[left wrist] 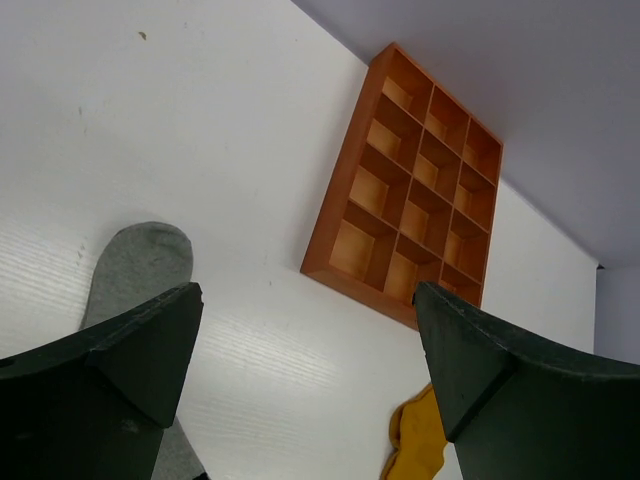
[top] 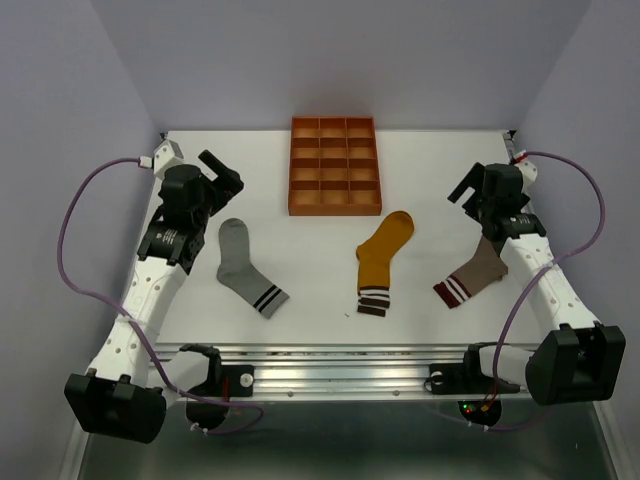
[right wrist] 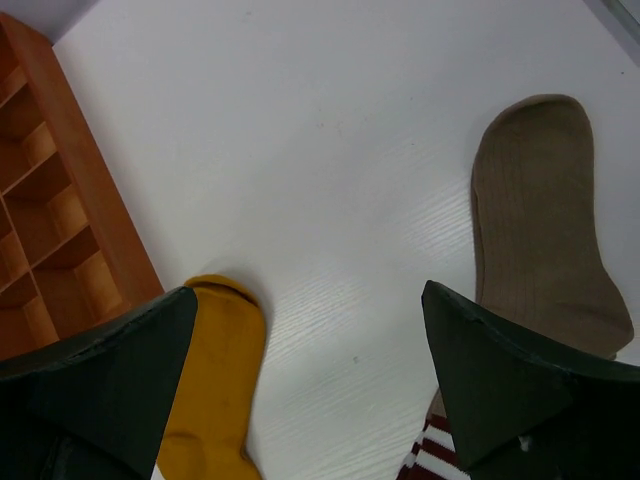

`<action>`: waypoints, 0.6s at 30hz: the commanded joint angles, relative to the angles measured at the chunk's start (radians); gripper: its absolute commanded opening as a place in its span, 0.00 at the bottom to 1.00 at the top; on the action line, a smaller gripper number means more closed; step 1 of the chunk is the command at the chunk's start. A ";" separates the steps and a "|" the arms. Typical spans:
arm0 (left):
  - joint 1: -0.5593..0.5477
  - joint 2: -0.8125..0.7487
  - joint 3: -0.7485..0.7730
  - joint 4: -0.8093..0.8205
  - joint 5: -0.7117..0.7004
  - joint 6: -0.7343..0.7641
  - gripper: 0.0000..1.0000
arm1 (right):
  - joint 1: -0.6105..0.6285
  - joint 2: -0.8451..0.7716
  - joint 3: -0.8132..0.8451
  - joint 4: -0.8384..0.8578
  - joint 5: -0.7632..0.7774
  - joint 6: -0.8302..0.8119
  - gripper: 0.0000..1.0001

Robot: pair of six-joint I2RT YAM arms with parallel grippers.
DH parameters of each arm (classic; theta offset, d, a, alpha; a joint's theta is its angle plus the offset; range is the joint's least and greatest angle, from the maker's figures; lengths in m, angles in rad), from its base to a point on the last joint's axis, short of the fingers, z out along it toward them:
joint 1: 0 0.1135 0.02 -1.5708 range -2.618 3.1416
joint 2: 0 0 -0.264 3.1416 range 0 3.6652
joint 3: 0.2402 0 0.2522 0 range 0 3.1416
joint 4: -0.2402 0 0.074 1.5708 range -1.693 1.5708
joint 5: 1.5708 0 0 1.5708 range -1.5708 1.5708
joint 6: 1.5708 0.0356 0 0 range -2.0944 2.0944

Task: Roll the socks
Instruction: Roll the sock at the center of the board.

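From above I see the white table [top: 320,295] with the grey sock [top: 240,262] on the left, the mustard sock [top: 385,250] in the middle just in front of the orange tray [top: 336,209], and the taupe sock [top: 478,270] on the right. All three lie flat and well apart, with bare tabletop between them. The left gripper [left wrist: 307,300] and right gripper [right wrist: 308,295] hover near the side edges, jaws spread wide, holding nothing. The right arm [top: 540,280] covers the taupe toe overhead, and my fingers [right wrist: 500,380] cut off the sock cuffs in the wrist views.
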 commanded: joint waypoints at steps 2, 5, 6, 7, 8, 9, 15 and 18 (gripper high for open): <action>0.005 -0.030 -0.030 0.064 0.076 0.025 0.99 | -0.004 -0.024 0.033 0.038 -0.009 -0.079 1.00; 0.005 -0.023 -0.070 0.098 0.154 0.036 0.99 | -0.004 -0.045 -0.013 0.095 -0.111 -0.141 1.00; 0.005 -0.020 -0.077 0.104 0.167 0.036 0.99 | 0.013 -0.049 -0.021 0.100 -0.131 -0.156 1.00; 0.001 -0.013 -0.093 0.116 0.189 0.037 0.99 | 0.068 -0.050 -0.027 0.100 -0.125 -0.188 1.00; 0.001 -0.013 -0.099 0.118 0.194 0.037 0.99 | 0.068 -0.050 -0.028 0.100 -0.114 -0.189 1.00; -0.005 -0.004 -0.105 0.115 0.194 0.036 0.99 | 0.167 -0.043 -0.027 0.094 -0.080 -0.237 1.00; -0.047 0.021 -0.120 0.109 0.199 0.037 0.99 | 0.576 0.072 -0.019 0.012 0.098 -0.423 1.00; -0.061 0.026 -0.131 0.103 0.197 0.039 0.99 | 0.758 0.158 -0.034 -0.027 0.194 -0.500 1.00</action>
